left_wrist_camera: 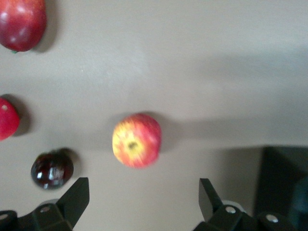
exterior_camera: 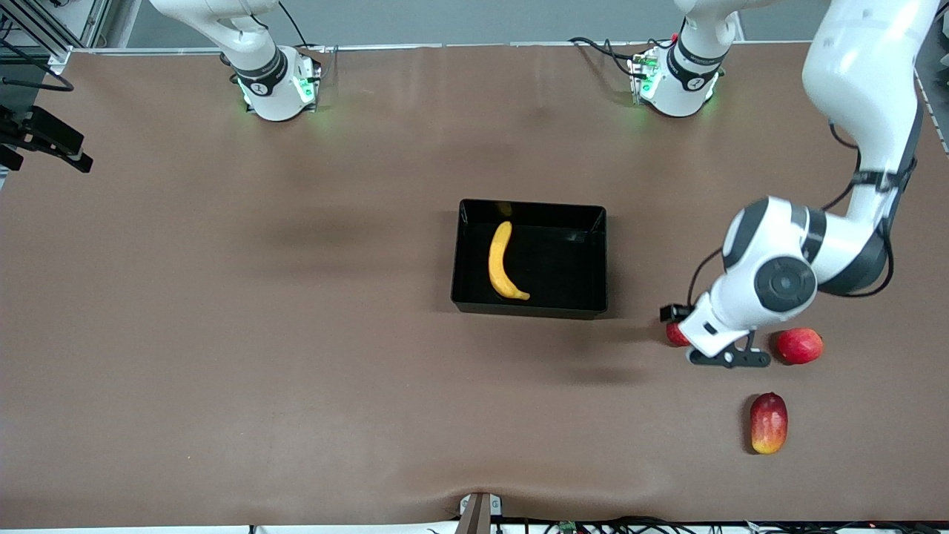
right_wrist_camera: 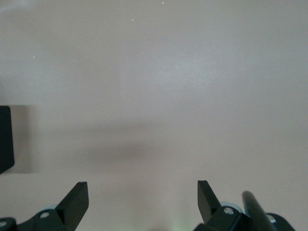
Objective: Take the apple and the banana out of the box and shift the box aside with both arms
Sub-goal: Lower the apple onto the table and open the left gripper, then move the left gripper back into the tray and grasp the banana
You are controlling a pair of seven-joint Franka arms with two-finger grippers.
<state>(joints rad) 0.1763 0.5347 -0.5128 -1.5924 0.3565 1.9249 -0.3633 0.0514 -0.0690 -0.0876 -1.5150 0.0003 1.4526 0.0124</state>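
Roughly from the right arm's end of the brown table [exterior_camera: 222, 334], the black right gripper jutted in at the edge, well apart from everything else. The right arm waited, raised; its right gripper [right_wrist_camera: 142, 192] hung over bare tabletop with the fingers [right_wrist_camera: 77, 197] spread wide and nothing between them, only a dark edge showing at the margin of the right wrist view. Near the middle of the table stood the box [exterior_camera: 529, 305], and the banana [exterior_camera: 504, 263] lay inside it, along the wall toward the right arm's end, curved tip nearest the front camera. Toward the left arm's end, the left arm bent down low and its white wrist covered most of the apple [left_wrist_camera: 137, 139] in the front view, leaving just a red sliver. The left gripper [left_wrist_camera: 143, 187] hovered over that apple, jaws fully apart, fingers [left_wrist_camera: 77, 195] clear of the fruit and gripping nothing. A small dark glossy round thing [left_wrist_camera: 52, 169] sat near the apple, hidden from the front camera. Just beside the wrist lay the plain red fruit [exterior_camera: 799, 345], and the mango [exterior_camera: 768, 423] lay nearer to the front camera than it, both on the table outside the box.
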